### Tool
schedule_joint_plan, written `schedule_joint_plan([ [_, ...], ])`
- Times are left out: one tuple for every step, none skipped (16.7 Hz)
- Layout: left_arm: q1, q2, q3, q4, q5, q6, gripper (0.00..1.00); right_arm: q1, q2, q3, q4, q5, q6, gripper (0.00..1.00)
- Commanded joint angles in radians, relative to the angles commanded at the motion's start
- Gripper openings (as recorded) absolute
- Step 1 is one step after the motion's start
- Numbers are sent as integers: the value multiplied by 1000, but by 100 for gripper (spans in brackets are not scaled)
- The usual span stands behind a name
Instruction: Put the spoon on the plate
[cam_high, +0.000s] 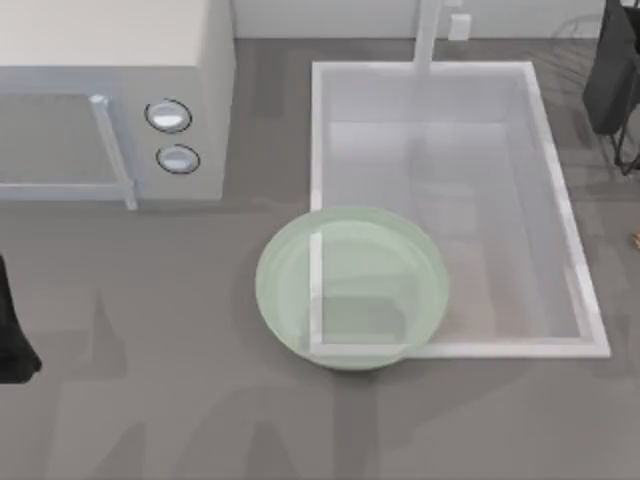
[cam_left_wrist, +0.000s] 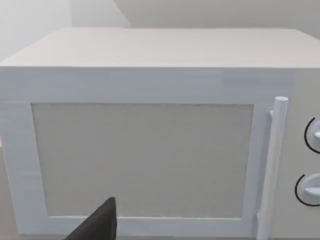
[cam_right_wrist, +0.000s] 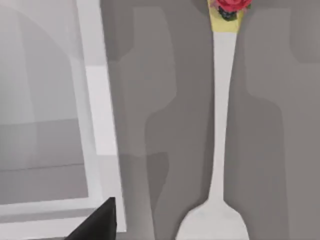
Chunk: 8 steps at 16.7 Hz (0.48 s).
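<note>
Approach step: the right gripper (cam_right_wrist: 100, 222), jaw state impossible to tell, is hovering over the spoon (cam_right_wrist: 220, 125) lying on the table just beside the sink (cam_right_wrist: 97, 115). The plate (cam_high: 275, 300) is sitting at the sink's 7 o'clock corner. Next the gripper needs to be descending squarely onto the thin handle.

Obstacles: microwave (cam_high: 115, 100) at the bench's (cam_high: 150, 400) rear left; sunken sink (cam_high: 440, 200) at centre-right, faucet (cam_high: 428, 30) rising at its rear rim. Plate (cam_high: 350, 288) overlaps the sink's front-left corner. Free room: open bench along the front; a strip beside the sink rim, where the spoon (cam_right_wrist: 220, 125) lies flat.
</note>
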Motion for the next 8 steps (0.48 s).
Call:
schedule_joint_plan([
  [0, 0, 0, 0, 0, 0, 100, -1, 67, 53, -38, 0, 4, 100],
  [0, 0, 0, 0, 0, 0, 100, -2, 128, 100, -71, 1, 8, 100],
  [0, 0, 0, 0, 0, 0, 100, -2, 181, 143, -100, 1, 12, 100],
  [0, 0, 0, 0, 0, 0, 100, -3, 227, 179, -125, 2, 14, 100],
  [0, 0, 0, 0, 0, 0, 100, -4, 262, 208, -144, 2, 17, 100],
  [0, 0, 0, 0, 0, 0, 100, -4, 286, 230, -158, 3, 18, 100],
  [0, 0, 0, 0, 0, 0, 100, -4, 300, 243, -166, 3, 20, 100],
  [0, 0, 0, 0, 0, 0, 100, -4, 305, 249, -169, 3, 20, 100],
])
